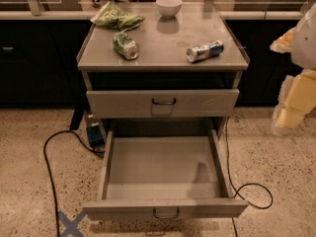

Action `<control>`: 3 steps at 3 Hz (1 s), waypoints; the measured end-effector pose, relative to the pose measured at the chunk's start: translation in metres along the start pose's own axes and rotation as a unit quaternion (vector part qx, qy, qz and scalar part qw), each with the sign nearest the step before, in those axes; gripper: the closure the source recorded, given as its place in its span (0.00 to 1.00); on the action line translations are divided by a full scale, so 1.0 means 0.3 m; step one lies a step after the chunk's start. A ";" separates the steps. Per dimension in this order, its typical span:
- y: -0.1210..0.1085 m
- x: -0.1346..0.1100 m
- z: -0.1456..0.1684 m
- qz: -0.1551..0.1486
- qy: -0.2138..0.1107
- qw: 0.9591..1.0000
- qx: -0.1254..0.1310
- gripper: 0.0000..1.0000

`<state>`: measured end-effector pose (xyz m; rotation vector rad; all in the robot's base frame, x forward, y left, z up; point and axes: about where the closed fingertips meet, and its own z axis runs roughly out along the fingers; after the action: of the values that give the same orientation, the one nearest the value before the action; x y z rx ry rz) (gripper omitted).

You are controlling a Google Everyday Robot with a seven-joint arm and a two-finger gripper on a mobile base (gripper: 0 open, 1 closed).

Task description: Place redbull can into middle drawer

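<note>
- Redbull can: silver-and-blue, lying on its side at the grey worktop's right front.
- Middle drawer open, floor bare.
- Gripper at right edge, beside the worktop; open.

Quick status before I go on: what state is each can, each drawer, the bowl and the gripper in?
redbull can: on its side on the cabinet top, right half, not gripped.
green can: on its side, left half.
bowl: upright, at the back.
upper drawer: shut.
middle drawer: pulled open, floor bare.
gripper: at the right edge of view, beside the cabinet, apart from the cans.
</note>
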<state>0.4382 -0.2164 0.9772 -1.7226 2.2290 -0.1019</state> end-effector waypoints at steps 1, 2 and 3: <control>0.000 0.000 0.000 0.000 0.000 1.000 0.000 0.00; -0.019 -0.014 0.011 -0.008 0.007 1.000 0.005 0.00; -0.109 -0.070 0.062 -0.035 0.018 0.999 0.019 0.00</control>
<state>0.4787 -0.2027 0.9722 -1.7923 2.1771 -0.1908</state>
